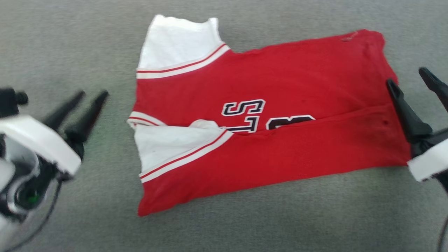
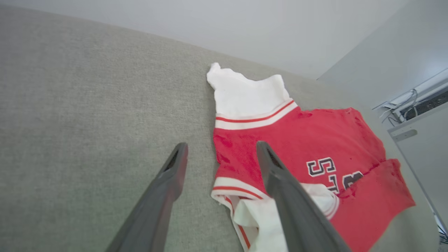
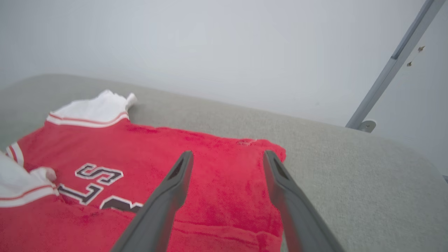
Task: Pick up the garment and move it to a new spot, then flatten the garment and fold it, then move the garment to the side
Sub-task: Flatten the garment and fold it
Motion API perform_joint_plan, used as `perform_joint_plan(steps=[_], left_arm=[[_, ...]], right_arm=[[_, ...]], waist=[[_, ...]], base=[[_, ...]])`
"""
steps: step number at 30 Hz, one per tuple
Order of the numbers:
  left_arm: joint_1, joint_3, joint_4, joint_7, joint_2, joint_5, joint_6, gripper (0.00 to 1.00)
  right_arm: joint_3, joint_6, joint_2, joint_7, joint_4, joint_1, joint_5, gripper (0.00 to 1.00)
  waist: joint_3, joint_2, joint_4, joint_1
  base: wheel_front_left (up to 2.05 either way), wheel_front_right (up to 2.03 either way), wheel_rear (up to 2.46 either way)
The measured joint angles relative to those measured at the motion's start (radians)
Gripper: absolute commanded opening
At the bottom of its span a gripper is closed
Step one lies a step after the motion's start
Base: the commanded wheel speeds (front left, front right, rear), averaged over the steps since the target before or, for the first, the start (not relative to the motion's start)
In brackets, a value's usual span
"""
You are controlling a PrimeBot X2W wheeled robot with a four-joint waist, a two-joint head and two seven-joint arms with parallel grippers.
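My left fingers (image 1: 89, 113) are spread wide with nothing between them, and my right fingers (image 1: 402, 105) are spread just as wide and equally bare. The garment (image 1: 273, 115) lies flat on the grey fabric-covered table (image 1: 70, 42) between the two pairs, its long side running from one to the other. Its end with the white sleeves (image 1: 175, 42) and their red-and-white striped trim points toward my left fingers, with a strip of bare table between us. Its plain red end reaches my right fingers. In the head view the inner finger of that pair crosses the red edge, though I cannot tell whether it touches the cloth or hangs just above it. The long edge nearest me is folded up over the body, so a red flap covers the lower part of the black, white-outlined letters (image 1: 245, 113) and the nearer sleeve lies tucked across the front. Along my left fingers (image 2: 278, 175) I see one finger in front of that nearer sleeve and the other in front of bare table. Along my right fingers (image 3: 171, 196) both tips stand over the red end of the garment (image 3: 140, 147), close to its far corner. Beyond the table is a pale wall (image 3: 210, 42) with a slanted grey pole (image 3: 392, 66) off to one side.
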Motion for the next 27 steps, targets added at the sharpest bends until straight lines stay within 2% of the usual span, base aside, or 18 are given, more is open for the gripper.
perform_joint_plan(steps=[5, 11, 19, 22, 27], left_arm=[[-0.158, 0.012, 0.187, -0.001, -0.072, 0.067, 0.012, 1.0], [-0.416, -0.013, 0.42, 0.127, -0.126, 0.136, -0.018, 1.0], [-0.698, -0.121, 0.663, 0.476, -0.166, 0.202, -0.105, 1.0], [-0.782, -0.16, 0.76, 0.674, -0.185, 0.194, -0.122, 1.0], [-0.84, -0.187, 0.841, 0.841, -0.198, 0.178, -0.129, 1.0]], right_arm=[[0.036, 0.0, 0.102, -0.156, 0.032, -0.029, -0.037, 1.0], [0.044, 0.0, 0.153, -0.232, 0.054, -0.05, -0.052, 1.0], [0.033, 0.0, 0.191, -0.243, 0.079, -0.051, -0.051, 1.0], [0.045, 0.0, 0.192, -0.24, 0.08, -0.065, -0.047, 1.0], [0.057, 0.0, 0.187, -0.229, 0.077, -0.071, -0.045, 1.0]], waist=[[0.008, 0.0, -0.059, 0.0], [0.041, 0.0, -0.137, 0.0], [0.113, 0.0, -0.224, 0.0], [0.143, 0.0, -0.257, 0.0], [0.17, 0.0, -0.28, 0.0]], base=[[0.0, 0.0, 0.0], [0.0, 0.0, 0.0], [0.0, 0.0, 0.0], [0.0, 0.0, 0.0], [0.0, 0.0, 0.0]])
